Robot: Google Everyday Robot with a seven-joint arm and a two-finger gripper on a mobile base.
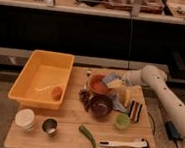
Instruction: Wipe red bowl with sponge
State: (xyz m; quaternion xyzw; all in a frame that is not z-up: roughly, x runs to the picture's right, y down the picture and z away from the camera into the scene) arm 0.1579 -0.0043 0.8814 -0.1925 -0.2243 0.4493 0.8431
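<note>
The gripper [116, 82] is seen at the end of the white arm [157, 85], which reaches in from 3 o'clock, and its fingers are pressed together on the sponge [108, 79]. The sponge is held at the bowl's 2 o'clock rim, blue-grey face to the left and yellow to the right. The red bowl [98, 84] is placed near the middle of the table [71, 117], toward its far edge. A dark bowl [101, 105] is set just beside it at 6 o'clock, and a green bowl [122, 121] lies at 5 o'clock. A striped block [134, 111] is found at 4 o'clock from the red bowl. A yellow tray [38, 70] is placed at 9 o'clock. Along the near edge, a green pepper [88, 136] and a white tool [123, 143] are laid.
</note>
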